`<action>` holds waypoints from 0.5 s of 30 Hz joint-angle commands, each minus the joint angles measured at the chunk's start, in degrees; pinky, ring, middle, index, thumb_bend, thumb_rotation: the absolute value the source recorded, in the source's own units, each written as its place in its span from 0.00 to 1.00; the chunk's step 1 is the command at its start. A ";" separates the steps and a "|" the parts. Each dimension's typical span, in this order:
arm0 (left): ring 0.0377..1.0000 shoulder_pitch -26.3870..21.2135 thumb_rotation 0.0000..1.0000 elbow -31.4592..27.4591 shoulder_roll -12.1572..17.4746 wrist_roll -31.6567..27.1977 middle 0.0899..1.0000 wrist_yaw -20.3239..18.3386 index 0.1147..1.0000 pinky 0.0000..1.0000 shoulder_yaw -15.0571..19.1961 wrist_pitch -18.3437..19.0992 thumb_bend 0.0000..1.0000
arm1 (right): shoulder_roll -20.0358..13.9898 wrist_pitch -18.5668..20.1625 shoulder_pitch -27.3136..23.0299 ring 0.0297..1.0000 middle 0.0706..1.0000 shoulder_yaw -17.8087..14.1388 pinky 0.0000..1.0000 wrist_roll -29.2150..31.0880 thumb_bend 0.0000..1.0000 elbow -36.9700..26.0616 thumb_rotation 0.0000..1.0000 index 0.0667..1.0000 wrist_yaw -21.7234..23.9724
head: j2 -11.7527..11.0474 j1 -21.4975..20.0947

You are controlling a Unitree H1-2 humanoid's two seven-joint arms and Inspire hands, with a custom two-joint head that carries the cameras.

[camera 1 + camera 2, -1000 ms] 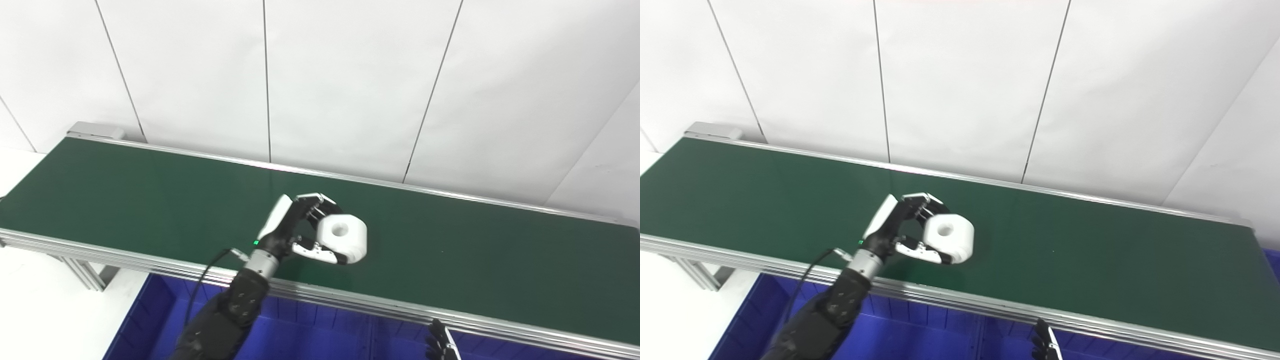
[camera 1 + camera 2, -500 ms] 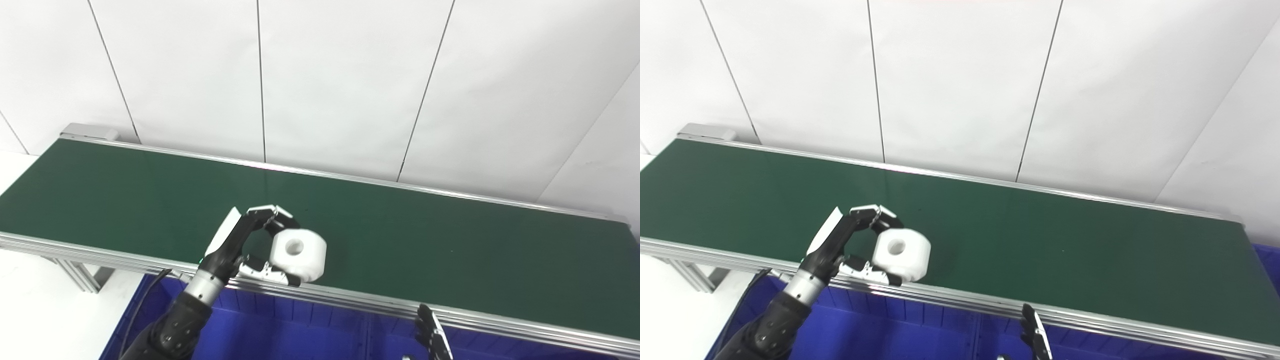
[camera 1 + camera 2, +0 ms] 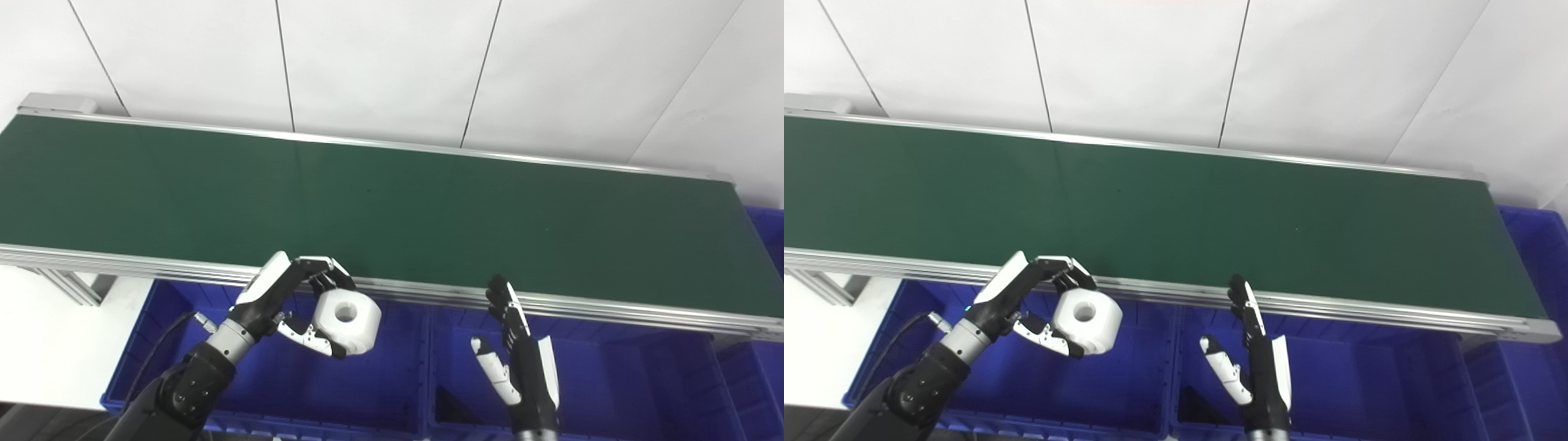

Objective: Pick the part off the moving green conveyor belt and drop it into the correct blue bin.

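White plastic part (image 3: 346, 313), a stubby cylinder with a bore through its middle, sits pinched in your left hand (image 3: 288, 301). Fingers (image 3: 318, 267) curl over its far side at about 11 o'clock, thumb (image 3: 309, 338) props it from below at about 7 o'clock. Bore faces up and toward the cameras, so the short axis runs roughly vertical, tilted a little your way.

Position: part is off the green conveyor belt (image 3: 392, 208) and clear of its near rail (image 3: 429, 295), hanging over the left blue bin (image 3: 392, 392). It is not touching the bin; open blue floor shows beneath and at 6 o'clock from it. The divider to the right blue bin (image 3: 612, 392) lies at 3 o'clock from the part, near but apart.

Right hand (image 3: 520, 361) stands upright over the right bin, fingers spread and holding nothing, well clear of the part at its 3 o'clock.

Judgement: left hand is the only one in play. The drop turns on the part being straight above the left bin's floor, away from the rail and divider. If the left bin is the correct one, you only need to spread the fingers; the part should fall flat. Watch for rolling if it lands on its curved side.
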 commanded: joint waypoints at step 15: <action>0.53 -2.35 0.00 -0.70 1.00 10.55 0.42 -7.07 0.47 0.50 -2.00 7.32 0.51 | 1.17 -0.57 -0.25 0.93 0.93 -0.94 0.92 -2.48 0.71 -0.81 0.85 0.96 0.92 | -2.74 1.27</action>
